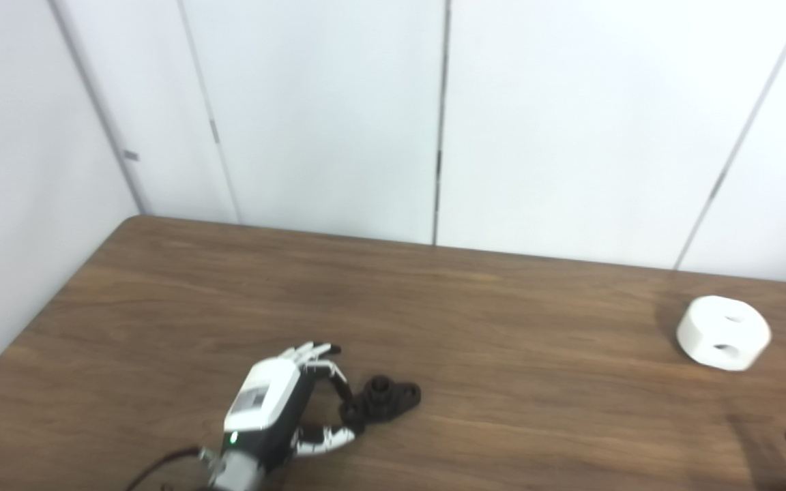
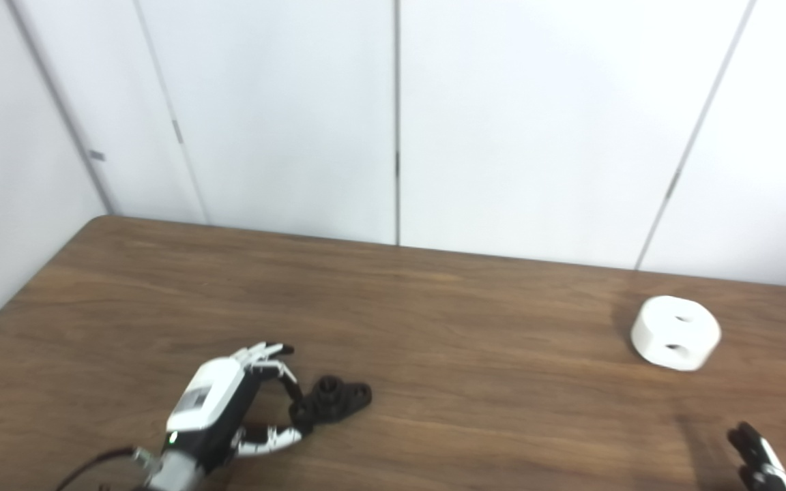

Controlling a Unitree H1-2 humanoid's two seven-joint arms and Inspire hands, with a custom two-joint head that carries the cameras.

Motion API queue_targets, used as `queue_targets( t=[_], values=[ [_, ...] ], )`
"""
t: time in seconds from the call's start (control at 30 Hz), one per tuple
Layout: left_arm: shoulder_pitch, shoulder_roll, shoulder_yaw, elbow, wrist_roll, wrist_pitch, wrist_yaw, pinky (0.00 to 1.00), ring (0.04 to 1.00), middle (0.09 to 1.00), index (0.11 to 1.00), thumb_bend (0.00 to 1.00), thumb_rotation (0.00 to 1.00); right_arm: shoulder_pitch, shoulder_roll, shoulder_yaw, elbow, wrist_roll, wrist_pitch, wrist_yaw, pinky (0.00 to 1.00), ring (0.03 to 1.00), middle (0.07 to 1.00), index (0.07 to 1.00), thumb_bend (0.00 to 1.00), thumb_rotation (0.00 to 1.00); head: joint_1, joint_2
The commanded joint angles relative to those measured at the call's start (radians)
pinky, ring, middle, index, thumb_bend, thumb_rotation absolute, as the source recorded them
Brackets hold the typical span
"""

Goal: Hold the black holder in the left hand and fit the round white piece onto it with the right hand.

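Observation:
The black holder (image 1: 386, 399) is held just above the wooden table (image 1: 502, 307), front left of centre, with a short round post standing on it. My left hand (image 1: 284, 402) is beside its left end, fingers spread. One bent finger and the thumb pinch that end and carry the holder over the table. The round white piece (image 1: 724, 332), a thick disc with two holes on top, sits far right near the back. Only the dark fingertips of my right hand (image 2: 758, 460) show at the bottom right corner, well in front of the white piece.
White wall panels (image 1: 434, 123) stand right behind the table's far edge. The table's left edge runs diagonally down the left side. A dark cable (image 1: 161, 467) trails from my left wrist.

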Motion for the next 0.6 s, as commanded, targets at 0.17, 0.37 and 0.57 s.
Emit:
queue_targets(
  t=[0.17, 0.37, 0.57],
  values=[
    [0.036, -0.024, -0.102, -0.026, 0.067, -0.069, -0.049, 0.91, 0.911, 0.863, 0.491, 0.51, 0.04, 0.013, 0.053, 0.036, -0.036, -0.031, 0.033, -0.030, 1.00, 0.962, 0.919, 0.941, 0.59, 1.00, -0.046, 0.043],
    [0.042, -0.045, -0.163, -0.007, 0.062, -0.115, -0.068, 0.92, 0.926, 0.875, 0.490, 0.51, 0.04, 0.021, 0.063, 0.045, -0.076, -0.043, 0.070, -0.038, 1.00, 0.968, 0.923, 0.938, 0.58, 1.00, -0.073, 0.069],
    [0.040, -0.053, -0.210, 0.012, 0.059, -0.168, -0.072, 0.92, 0.920, 0.874, 0.490, 0.50, 0.05, 0.023, 0.066, 0.056, -0.108, -0.059, 0.107, -0.051, 1.00, 0.967, 0.923, 0.934, 0.60, 1.00, -0.121, 0.097]
  ],
)
